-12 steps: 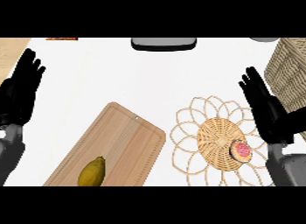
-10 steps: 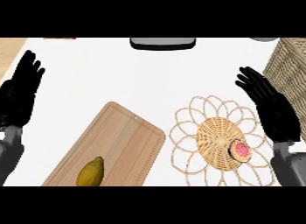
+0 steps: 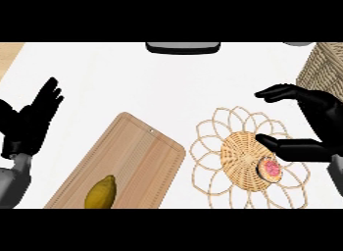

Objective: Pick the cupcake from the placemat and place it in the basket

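In the head view we see the cupcake [image 3: 271, 169] sitting on the woven placemat [image 3: 229, 149], right of its middle and apart from the basket [image 3: 332, 68] at the far right. Our right hand [image 3: 326, 120] hangs over the placemat's right side, spread wide and holding nothing. Its thumb is just beside the cupcake; we cannot tell if they touch. Our left hand [image 3: 24, 128] rests open at the left edge, fingers up. Between them on the tabletop [image 3: 131, 78] lies a board [image 3: 131, 157] carrying a yellow fruit [image 3: 101, 192].

A wooden cutting board [image 3: 124, 162] lies diagonally on the white counter [image 3: 131, 83]. A yellow fruit [image 3: 101, 192] rests on its near end. A dark grey object [image 3: 183, 47] sits at the far edge.
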